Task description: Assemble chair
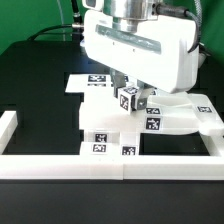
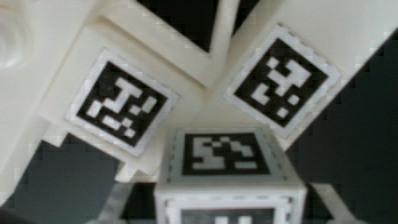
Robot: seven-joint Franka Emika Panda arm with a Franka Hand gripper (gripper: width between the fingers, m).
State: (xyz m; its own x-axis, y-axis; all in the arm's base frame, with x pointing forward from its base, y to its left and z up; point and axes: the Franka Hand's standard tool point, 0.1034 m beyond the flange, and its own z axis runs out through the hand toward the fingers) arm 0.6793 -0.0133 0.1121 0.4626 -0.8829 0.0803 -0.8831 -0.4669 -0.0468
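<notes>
Exterior view: chair piece (image 1: 130, 97) apparently between closed-in gripper (image 1: 126, 88) jaws

This looks like a robot lab, not a home. A black tabletop (image 1: 30, 90) fills the scene, and long low white rails (image 1: 60, 164) fence it in along the near edge. Beside the rails stand white blocky chair parts (image 1: 175, 118), each with black-and-white square tags. Behind those parts lies a flat marker board (image 1: 88, 82) with more tags. Above the parts hangs a big white robot arm (image 1: 140, 45).
</notes>
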